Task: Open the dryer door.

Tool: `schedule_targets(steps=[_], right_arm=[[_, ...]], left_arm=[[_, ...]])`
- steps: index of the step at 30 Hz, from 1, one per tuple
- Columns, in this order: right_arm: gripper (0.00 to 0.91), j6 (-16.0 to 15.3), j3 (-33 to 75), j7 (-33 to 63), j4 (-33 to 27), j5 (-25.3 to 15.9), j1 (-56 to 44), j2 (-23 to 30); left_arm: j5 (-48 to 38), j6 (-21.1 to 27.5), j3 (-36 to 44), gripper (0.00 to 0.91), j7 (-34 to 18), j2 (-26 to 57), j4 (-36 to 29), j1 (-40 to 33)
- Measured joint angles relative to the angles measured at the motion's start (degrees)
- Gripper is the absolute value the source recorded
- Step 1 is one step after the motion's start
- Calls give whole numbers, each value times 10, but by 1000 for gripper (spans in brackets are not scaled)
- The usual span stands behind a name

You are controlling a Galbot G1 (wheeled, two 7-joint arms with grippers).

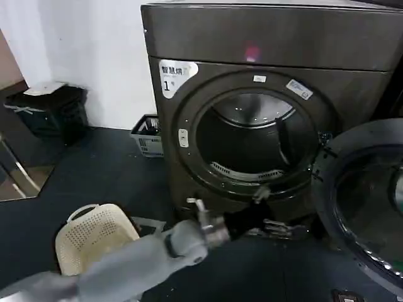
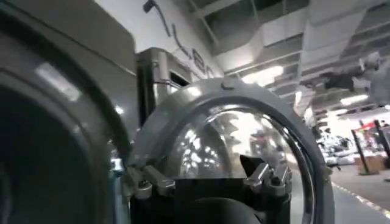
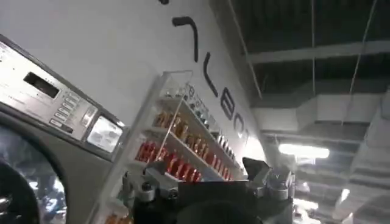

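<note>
The left gripper (image 1: 286, 228) hung low in front of the dryer (image 1: 264, 94), just below the drum opening's lower rim, its dark fingers (image 1: 296, 229) reaching toward the foot of the swung-out door; they were spread apart. In the left wrist view the left gripper (image 2: 210, 182) pointed at the dryer door (image 2: 244, 140), with bare metal fingertips (image 2: 259, 175) showing on either side and nothing between them. The grey left arm (image 1: 145, 258) ran back from it across the dark floor (image 1: 94, 163).

The dryer door (image 1: 368, 201) stood wide open at the machine's right side, its dark inner face toward the head camera. A white sticker (image 1: 175, 75) marked "1" sat on the dryer's upper left front.

The right gripper (image 3: 207, 185) was raised toward a neighbouring machine (image 3: 55, 122) and shelves of bottles (image 3: 183, 146); the state of its fingers could not be told.

A white perforated basket (image 1: 94, 236) rested on the floor beside the left arm.
</note>
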Motion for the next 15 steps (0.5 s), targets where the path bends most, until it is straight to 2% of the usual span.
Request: schedule_targets(steps=[9, 15], right_arm=[[907, 4, 1, 7, 10, -4, 14, -2], [907, 1, 10, 6, 14, -4, 21, -14]], left_arm=[[-50, 22, -16, 907, 6, 166, -101, 5], [-66, 70, -29, 907, 9, 284, -157, 22]])
